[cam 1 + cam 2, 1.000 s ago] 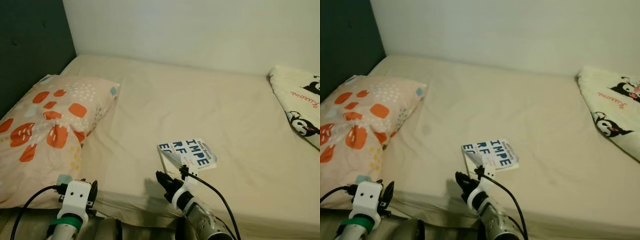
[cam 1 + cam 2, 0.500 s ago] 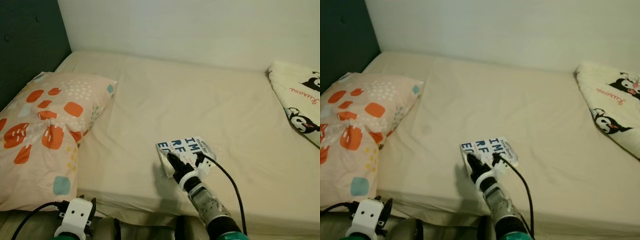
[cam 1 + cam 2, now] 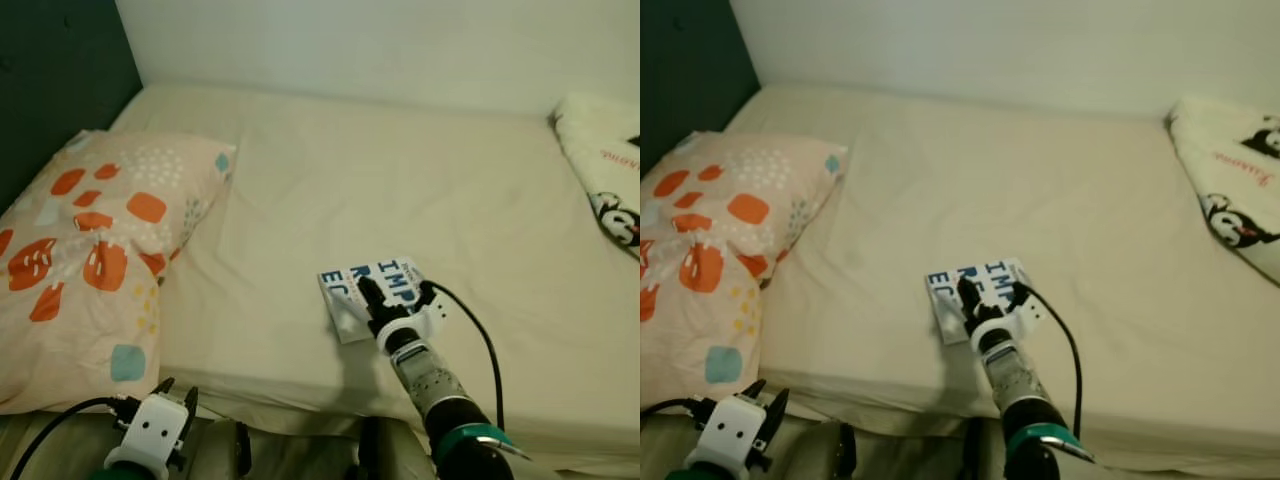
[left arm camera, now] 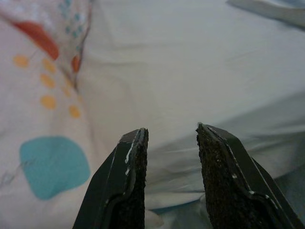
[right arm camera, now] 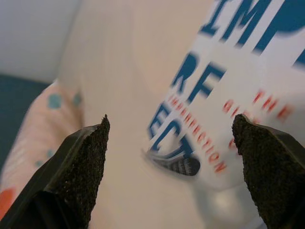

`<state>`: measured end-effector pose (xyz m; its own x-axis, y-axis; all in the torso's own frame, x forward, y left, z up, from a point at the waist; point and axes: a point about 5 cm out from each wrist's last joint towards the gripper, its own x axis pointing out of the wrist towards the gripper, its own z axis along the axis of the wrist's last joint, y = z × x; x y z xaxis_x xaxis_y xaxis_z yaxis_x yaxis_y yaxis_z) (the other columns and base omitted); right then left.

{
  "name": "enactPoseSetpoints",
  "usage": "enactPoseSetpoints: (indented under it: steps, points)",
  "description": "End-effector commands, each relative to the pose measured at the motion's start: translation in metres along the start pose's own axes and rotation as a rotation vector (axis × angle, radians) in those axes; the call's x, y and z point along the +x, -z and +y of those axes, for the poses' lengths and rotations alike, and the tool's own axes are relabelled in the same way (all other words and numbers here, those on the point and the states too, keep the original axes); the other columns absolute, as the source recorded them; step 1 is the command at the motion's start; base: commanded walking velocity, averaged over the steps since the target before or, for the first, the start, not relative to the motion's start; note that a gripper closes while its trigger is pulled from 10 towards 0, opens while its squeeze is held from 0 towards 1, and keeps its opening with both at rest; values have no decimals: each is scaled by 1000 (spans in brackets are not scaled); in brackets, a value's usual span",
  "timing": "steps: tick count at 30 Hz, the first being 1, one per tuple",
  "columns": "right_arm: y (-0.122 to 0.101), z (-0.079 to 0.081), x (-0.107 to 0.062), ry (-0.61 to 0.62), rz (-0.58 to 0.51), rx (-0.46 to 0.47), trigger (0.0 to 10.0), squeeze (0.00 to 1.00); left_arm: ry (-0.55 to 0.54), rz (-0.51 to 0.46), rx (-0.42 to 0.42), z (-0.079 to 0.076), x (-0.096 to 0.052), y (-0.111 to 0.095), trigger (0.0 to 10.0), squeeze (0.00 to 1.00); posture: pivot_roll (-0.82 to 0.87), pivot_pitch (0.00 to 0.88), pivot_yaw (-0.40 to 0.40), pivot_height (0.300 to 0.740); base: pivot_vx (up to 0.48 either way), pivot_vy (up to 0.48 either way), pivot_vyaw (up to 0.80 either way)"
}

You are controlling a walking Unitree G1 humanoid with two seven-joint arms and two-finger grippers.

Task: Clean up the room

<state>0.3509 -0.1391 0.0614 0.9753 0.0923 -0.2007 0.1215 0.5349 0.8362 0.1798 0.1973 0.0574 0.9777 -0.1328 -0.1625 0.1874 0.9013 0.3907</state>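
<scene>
A white book [image 3: 398, 272] with big blue letters lies flat on the cream bed sheet [image 3: 400, 180], near the bed's front edge. My right gripper [image 3: 392, 295] hovers right over the book, open, one finger toward the cover's left part and the other also over it. In the right wrist view the book [image 5: 228, 95] shows between the widely spread fingers [image 5: 81, 167]. My left gripper [image 3: 172, 395] hangs low beside the front of the bed, open and holding nothing; its fingers [image 4: 133, 167] point at the sheet below the pillow [image 4: 43, 95].
A pillow [image 3: 90, 250] with orange and teal spots lies at the left by the dark headboard [image 3: 50, 80]. A cream blanket [image 3: 605, 170] with black cartoon prints is bunched at the far right. The white wall [image 3: 350, 40] runs behind the bed.
My right gripper has reached forward from the bed's edge onto the book with its fingers spread. The left arm has dropped lower. The camera has shifted a little.
</scene>
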Motion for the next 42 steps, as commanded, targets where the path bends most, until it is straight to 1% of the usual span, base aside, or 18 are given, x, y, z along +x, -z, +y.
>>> enactPoseSetpoints:
  steps: [1,5,7,9,12,13,16,18,21,26,27,29,30,32,37,39,41,42]
  points:
    - [0,-8,-2,54,-7,-7,10000,1000,49,-4,21,-2,-5,-1,10000,0,215,211,10,611,0,0,0]
    - [-15,-7,1,60,-45,-35,10000,1000,50,-7,35,10,-12,-5,10000,0,231,237,22,611,0,0,0]
    - [-17,-7,1,60,-49,-37,10000,1000,49,-7,36,11,-13,-6,10000,0,231,237,22,611,0,0,0]
    - [-25,-8,2,71,-69,-42,10000,1000,51,0,40,15,-18,-6,10000,0,241,261,35,611,0,0,0]
    - [-32,-9,2,87,-87,-49,10000,1000,59,11,43,17,-23,-7,10000,0,241,261,35,611,0,0,0]
    - [-34,-13,0,100,-97,-57,10000,1000,78,17,48,17,-26,-8,10000,0,254,279,44,611,0,0,0]
    - [-35,-14,0,103,-100,-60,10000,1000,83,19,49,16,-27,-8,10000,0,254,279,44,611,0,0,0]
    - [-40,-19,-2,125,-119,-64,10000,1000,96,27,54,19,-31,-9,10000,0,265,295,57,611,0,0,0]
    - [-43,-20,-2,133,-131,-62,10000,1000,101,30,56,21,-32,-9,10000,0,265,296,58,611,0,0,0]
    - [-54,-21,-3,133,-166,-65,10000,1000,102,30,53,23,-32,-10,10000,0,258,290,56,611,0,0,0]
    - [-67,-22,-3,137,-201,-72,10000,1000,105,25,49,21,-29,-12,10000,0,252,284,53,611,0,0,0]
    - [-67,-22,-3,137,-201,-72,10000,1000,105,25,49,21,-29,-12,10000,0,252,284,53,611,0,0,0]
    - [-76,-23,-4,143,-220,-81,10000,1000,108,20,45,19,-27,-13,10000,0,250,283,52,611,0,0,0]
    - [-80,-26,-6,158,-219,-96,10000,1000,113,18,42,17,-26,-13,10000,0,240,280,49,611,0,0,0]
    - [-73,-35,-9,186,-178,-140,10000,1000,122,19,40,16,-26,-13,10000,0,239,282,51,611,0,0,0]
    - [-63,-43,-13,219,-145,-141,10000,1000,126,23,40,16,-27,-13,10000,0,248,286,54,611,0,0,0]
    - [-59,-46,-14,229,-135,-140,10000,1000,127,24,40,16,-27,-12,10000,0,250,287,55,611,0,0,0]
    - [-54,-49,-16,241,-116,-142,10000,1000,129,27,41,16,-28,-12,10000,0,251,287,55,611,0,0,0]
